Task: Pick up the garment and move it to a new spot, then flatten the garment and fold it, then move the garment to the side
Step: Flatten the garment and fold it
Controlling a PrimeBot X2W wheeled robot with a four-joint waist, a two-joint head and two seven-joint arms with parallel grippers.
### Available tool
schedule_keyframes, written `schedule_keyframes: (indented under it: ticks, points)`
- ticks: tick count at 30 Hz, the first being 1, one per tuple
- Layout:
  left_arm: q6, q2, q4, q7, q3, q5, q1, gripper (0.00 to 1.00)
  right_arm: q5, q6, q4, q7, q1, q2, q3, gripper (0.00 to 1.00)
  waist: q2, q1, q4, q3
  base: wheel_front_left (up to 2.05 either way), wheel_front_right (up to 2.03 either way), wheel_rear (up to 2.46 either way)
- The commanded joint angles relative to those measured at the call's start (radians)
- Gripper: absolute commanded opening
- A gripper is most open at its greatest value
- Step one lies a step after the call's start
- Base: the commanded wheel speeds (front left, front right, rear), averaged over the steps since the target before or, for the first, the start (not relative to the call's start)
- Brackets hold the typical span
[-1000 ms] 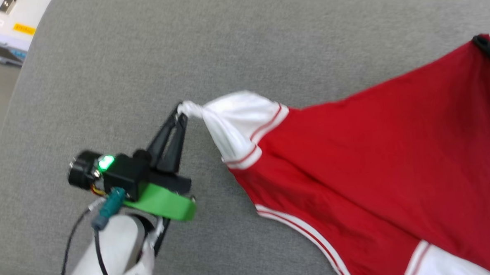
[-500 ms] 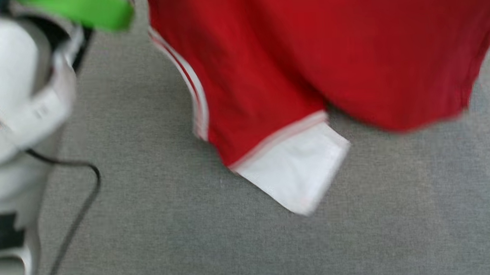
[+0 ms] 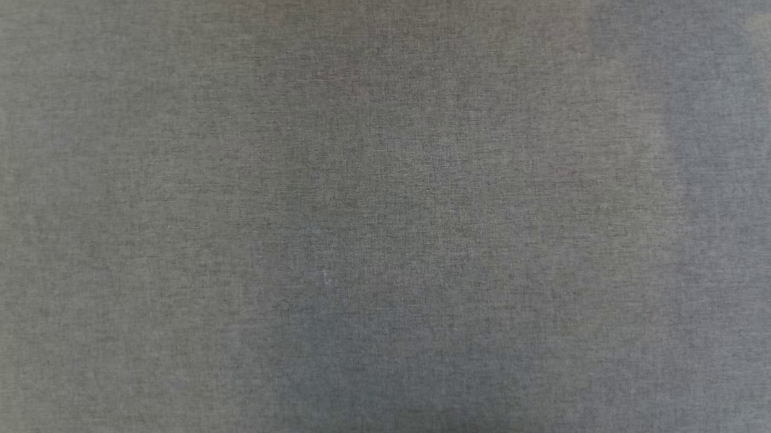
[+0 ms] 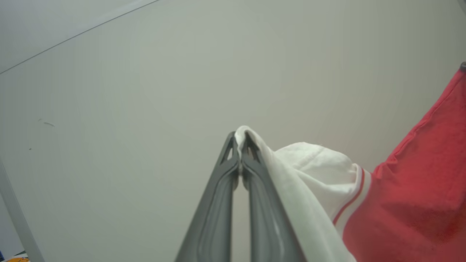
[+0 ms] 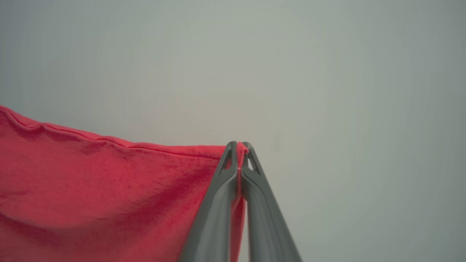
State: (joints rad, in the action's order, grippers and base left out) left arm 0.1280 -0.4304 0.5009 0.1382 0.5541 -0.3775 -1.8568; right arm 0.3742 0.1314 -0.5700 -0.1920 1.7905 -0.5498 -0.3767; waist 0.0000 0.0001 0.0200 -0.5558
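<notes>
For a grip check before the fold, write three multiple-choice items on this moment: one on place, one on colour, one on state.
1. Where does the left gripper pinch the red jersey-style T-shirt? A) its white sleeve B) collar C) chest number
2. What colour is the cloth in the right gripper? A) white B) red C) black
3. How do both grippers stand? A) wide open B) shut on cloth C) one open

Answers: 1 A, white cloth sits between its fingertips; 2 B, a red edge runs into its tips; 3 B, fingers meet on fabric in both wrist views.
</notes>
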Motion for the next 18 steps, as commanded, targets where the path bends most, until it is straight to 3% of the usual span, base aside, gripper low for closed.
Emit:
schedule_keyframes:
  ticks: [1, 9, 14, 18]
  points:
    - [0.003, -0.005, 0.068, 0.036, 0.040, -0.032, -0.047, 0.00, -0.011, -0.001, -0.080, 0.043, 0.040, 0.023, -0.035, 0.00, 0.0000, -0.0001, -0.007, -0.030, 0.00, 0.00, 0.00]
    - [0.003, -0.023, 0.166, 0.104, 0.122, -0.098, 0.100, 0.00, 0.086, -0.001, -0.189, 0.160, -0.101, 0.051, -0.144, 0.00, 0.0000, -0.0001, -0.010, -0.039, 0.00, 0.00, 0.00]
    - [0.002, -0.040, 0.157, 0.121, 0.126, -0.133, 0.292, 0.00, 0.157, -0.001, -0.203, 0.235, -0.260, 0.063, -0.236, 0.00, 0.0000, -0.0001, -0.010, 0.003, 0.00, 0.00, 0.00]
    - [-0.026, -0.056, 0.091, 0.123, 0.109, -0.142, 0.487, 0.00, 0.224, -0.001, -0.188, 0.281, -0.405, 0.049, -0.309, 0.00, 0.0000, -0.0001, -0.007, 0.060, 0.00, 0.00, 0.00]
